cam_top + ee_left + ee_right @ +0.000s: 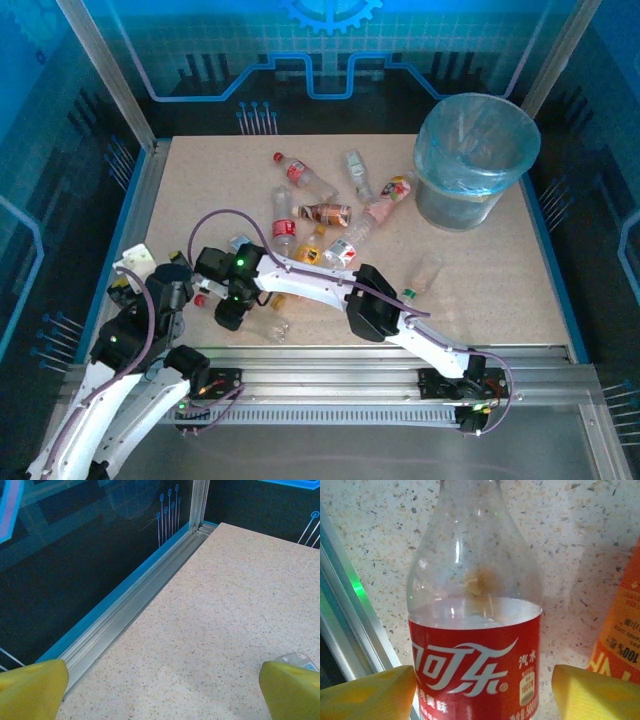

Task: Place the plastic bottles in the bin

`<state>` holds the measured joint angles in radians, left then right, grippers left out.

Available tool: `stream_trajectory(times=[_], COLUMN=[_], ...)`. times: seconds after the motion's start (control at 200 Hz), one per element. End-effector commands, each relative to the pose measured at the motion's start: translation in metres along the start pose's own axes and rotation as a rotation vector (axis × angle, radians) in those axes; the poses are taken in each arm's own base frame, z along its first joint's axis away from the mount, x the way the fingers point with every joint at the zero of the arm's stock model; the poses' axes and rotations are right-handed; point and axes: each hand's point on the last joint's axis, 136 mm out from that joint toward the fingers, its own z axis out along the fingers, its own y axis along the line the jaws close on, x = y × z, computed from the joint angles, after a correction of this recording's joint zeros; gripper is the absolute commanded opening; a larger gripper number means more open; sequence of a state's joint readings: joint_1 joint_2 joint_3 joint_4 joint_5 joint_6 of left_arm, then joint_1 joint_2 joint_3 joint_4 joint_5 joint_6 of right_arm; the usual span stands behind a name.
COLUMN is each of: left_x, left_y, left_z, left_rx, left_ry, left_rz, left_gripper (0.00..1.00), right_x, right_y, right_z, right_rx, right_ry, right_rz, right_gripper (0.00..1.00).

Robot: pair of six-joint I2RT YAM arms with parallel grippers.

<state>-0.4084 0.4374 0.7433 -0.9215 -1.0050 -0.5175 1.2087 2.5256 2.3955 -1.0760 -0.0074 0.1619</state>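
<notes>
A clear bottle with a red label lies on the table between the yellow fingertips of my right gripper, neck pointing away. The jaws stand open around it, with a gap at the right finger. From above, the right gripper is low near the front rail, left of centre. My left gripper is at the table's left side, open over bare tabletop. Several more plastic bottles lie scattered mid-table. The grey bin with its blue bag stands at the far right.
An orange-labelled bottle lies just right of the right gripper. The aluminium front rail runs close on its left. A single clear bottle with a green cap lies apart toward the right. The left rail borders the table.
</notes>
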Motion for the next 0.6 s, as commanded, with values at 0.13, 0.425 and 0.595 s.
stream_trajectory(times=[0.13, 0.425, 0.595], left_x=[-0.005, -0.028, -0.078], left_y=[-0.001, -0.006, -0.016], left_z=[-0.001, -0.010, -0.029], left_rx=[0.012, 0.059, 0.128], left_ry=[-0.018, -0.059, -0.135], left_rz=[-0.039, -0.043, -0.056], left_gripper=[0.99, 0.99, 0.99], right_x=[0.004, -0.014, -0.025], right_y=[0.004, 0.012, 0.000], right_z=[0.018, -0.043, -0.119], right_rx=[-0.007, -0.075, -0.106], right_ry=[0.023, -0.100, -0.276], right_rz=[0.011, 0.026, 0.071], right_gripper=[0.70, 0.54, 0.51])
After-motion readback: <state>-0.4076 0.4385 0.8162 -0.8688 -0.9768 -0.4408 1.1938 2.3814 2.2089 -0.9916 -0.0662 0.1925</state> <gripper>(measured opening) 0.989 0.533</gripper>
